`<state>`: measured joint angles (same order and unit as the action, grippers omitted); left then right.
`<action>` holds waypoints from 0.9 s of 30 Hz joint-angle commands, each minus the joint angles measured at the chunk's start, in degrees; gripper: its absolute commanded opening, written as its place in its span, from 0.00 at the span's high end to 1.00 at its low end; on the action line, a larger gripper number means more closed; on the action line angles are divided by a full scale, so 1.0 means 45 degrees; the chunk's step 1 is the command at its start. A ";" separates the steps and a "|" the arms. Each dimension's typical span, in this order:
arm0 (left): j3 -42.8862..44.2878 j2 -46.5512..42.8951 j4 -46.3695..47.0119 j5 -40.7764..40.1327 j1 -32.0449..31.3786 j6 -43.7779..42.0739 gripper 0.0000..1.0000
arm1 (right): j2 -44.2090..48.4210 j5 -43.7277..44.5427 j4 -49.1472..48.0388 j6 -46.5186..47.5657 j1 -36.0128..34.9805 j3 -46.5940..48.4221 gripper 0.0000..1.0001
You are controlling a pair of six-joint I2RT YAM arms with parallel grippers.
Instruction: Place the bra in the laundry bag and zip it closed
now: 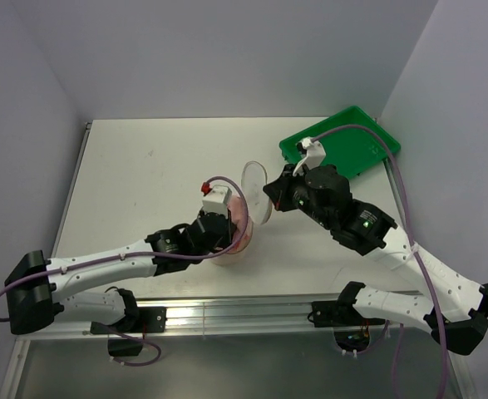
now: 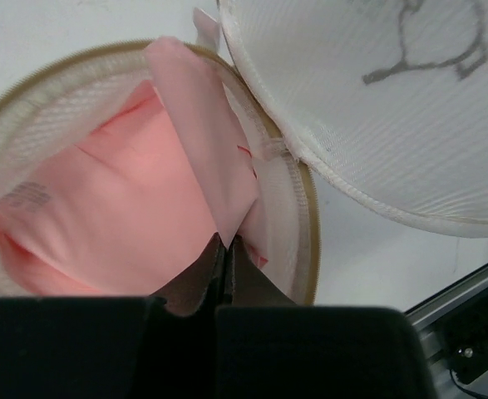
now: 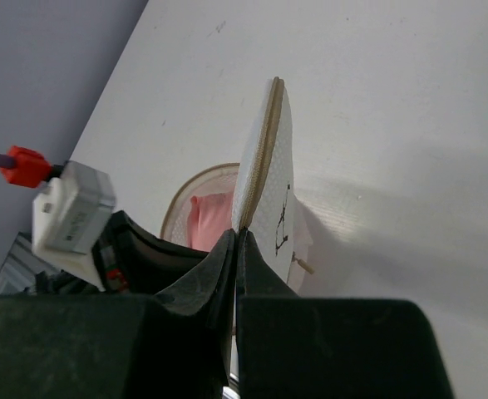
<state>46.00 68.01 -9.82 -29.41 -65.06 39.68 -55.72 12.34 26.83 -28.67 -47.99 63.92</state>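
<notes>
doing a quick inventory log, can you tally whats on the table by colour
pink: 1, the bra
cream-white: 1, the laundry bag, its two halves apart
green: 1, the tray
total: 3

We look down from above and behind the arm bases, taking in the whole white worktop point(image 1: 144, 166), with the left arm on the left. On the left wrist we sit close behind that arm's jaws, facing down into the open laundry bag point(image 2: 352, 125), and the bra point(image 2: 119, 208) fills about a quarter of the frame. On the right wrist we sight along its own jaws across the worktop, seeing the bag's raised half edge-on. All three views share the bag. The right wrist view also catches the left arm's white camera box point(image 3: 69, 212).
</notes>
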 commanded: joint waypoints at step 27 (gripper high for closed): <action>0.1401 -0.3099 -0.2519 0.2824 0.2854 -0.0517 0.37 | 0.0489 0.1379 -0.0240 0.0608 0.0156 -0.0533 1.00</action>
<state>52.31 56.42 -17.74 -19.25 -54.43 38.22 -54.83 16.12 26.41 -27.11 -47.94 61.67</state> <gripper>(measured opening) 0.659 0.014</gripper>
